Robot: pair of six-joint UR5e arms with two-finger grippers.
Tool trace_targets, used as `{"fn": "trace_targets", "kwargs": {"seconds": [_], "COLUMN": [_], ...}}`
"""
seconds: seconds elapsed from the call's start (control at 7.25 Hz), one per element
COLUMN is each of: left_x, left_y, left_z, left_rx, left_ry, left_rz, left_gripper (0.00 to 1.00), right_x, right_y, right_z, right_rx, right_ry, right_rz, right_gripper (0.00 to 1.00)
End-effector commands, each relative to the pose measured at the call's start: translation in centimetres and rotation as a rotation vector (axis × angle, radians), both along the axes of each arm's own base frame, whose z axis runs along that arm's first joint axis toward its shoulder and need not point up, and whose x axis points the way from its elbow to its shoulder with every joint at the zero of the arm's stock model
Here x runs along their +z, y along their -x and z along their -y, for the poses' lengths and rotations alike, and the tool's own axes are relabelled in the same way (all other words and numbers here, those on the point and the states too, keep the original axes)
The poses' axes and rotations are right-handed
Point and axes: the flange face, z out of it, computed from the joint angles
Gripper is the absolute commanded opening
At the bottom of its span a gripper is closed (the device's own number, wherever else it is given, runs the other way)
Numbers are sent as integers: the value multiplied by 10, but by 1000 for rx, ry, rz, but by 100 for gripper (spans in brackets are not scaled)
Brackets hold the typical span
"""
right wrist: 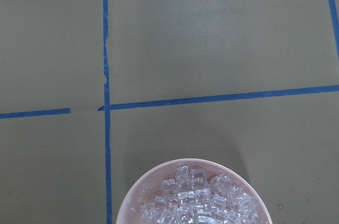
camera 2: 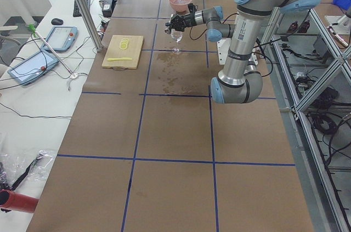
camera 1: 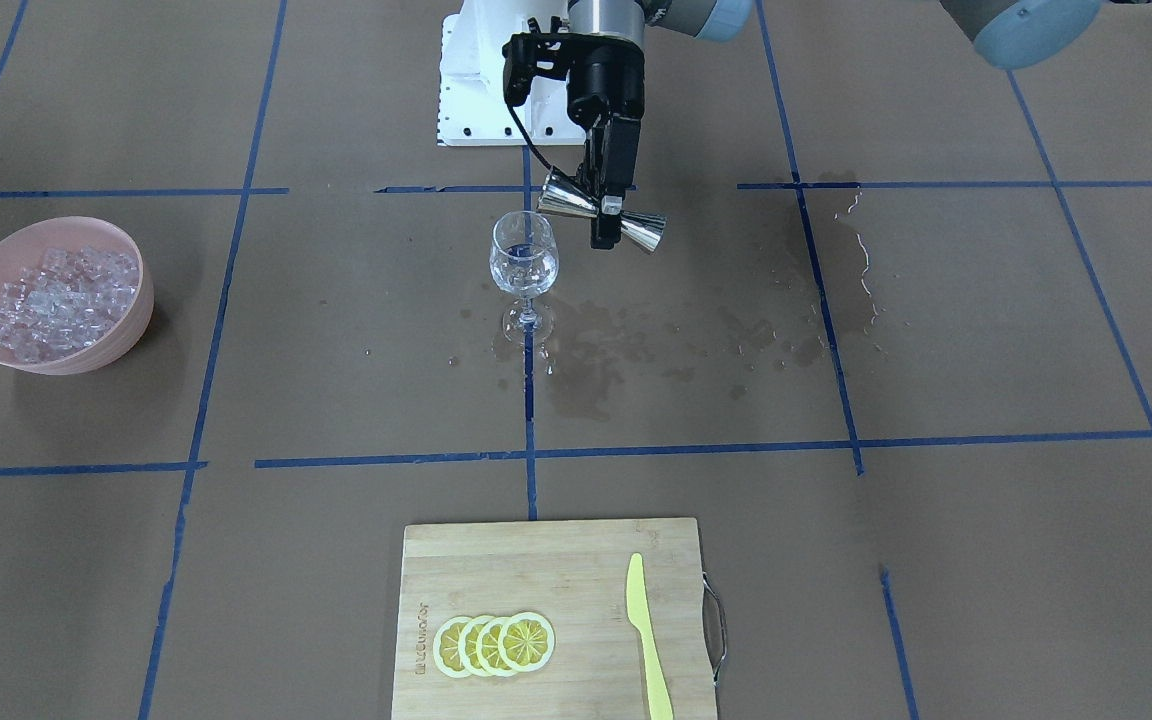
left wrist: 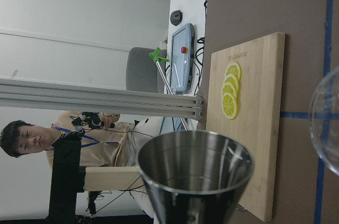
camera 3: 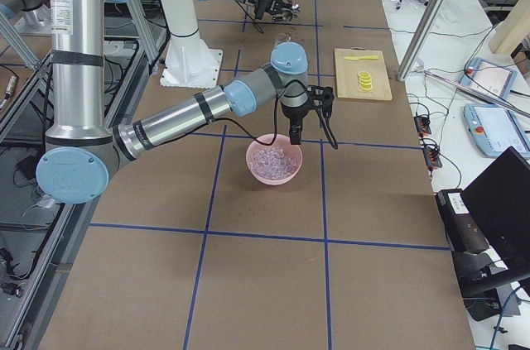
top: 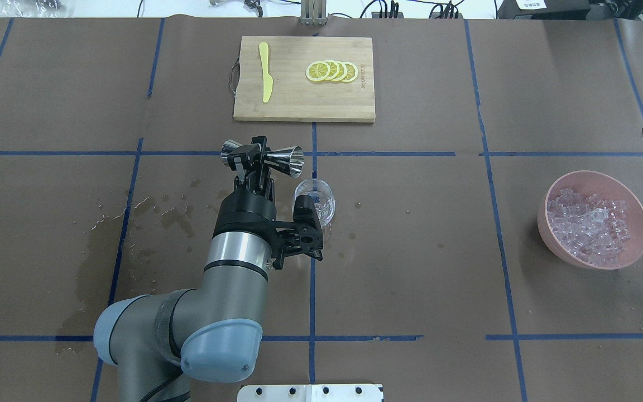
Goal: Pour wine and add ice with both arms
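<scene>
1. The left gripper (camera 1: 606, 205) is pressed together on the narrow waist of a steel jigger (camera 1: 640, 232) and holds it level, lying on its side.
2. One mouth of the jigger is turned toward the glass (camera 1: 524, 260), near its rim and higher than it. They do not touch.
3. The glass stands upright on a blue tape line in the middle of the table (camera 1: 986, 330).
4. The wine (camera 1: 522, 277): a little clear liquid seems to sit low in the glass bowl, but I cannot tell how much.
5. In the left wrist view the cup of the jigger looks shiny inside, and no liquid is clear there.
6. The ice (camera 1: 61, 300) is piled in a pink bowl (camera 1: 11, 248), well apart from the glass, at the robot's right end of the table.
7. The right gripper (camera 3: 295, 136) hangs over this bowl and points down. I cannot tell if its fingers are spread or together.
8. Dark wet stains (camera 1: 586, 370) lie on the paper beside the glass foot.
9. A board (camera 1: 536, 560) at the far edge carries lemon slices (camera 1: 496, 643) and a yellow knife (camera 1: 644, 630).
</scene>
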Motion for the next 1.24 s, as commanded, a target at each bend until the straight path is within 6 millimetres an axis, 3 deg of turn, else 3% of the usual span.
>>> {"fn": "trace_targets", "kwargs": {"seconds": [0.0,0.55,1.1], "left_x": [-5,12,51], "left_y": [12,27,89], "left_z": [0,8,-6], "left_rx": [-20,-24,-2], "left_ry": [14,88,159], "left_rz": [-154,-448,-587], "left_gripper": [0,0,0], "right_x": [-1,-3,-3], "right_y": [0,0,1], "right_z": [0,1,2], "right_rx": [0,0,5], "right_ry": [-1,-6,-10], "right_rz": [1,2,-12], "right_gripper": [100,100,100]}}
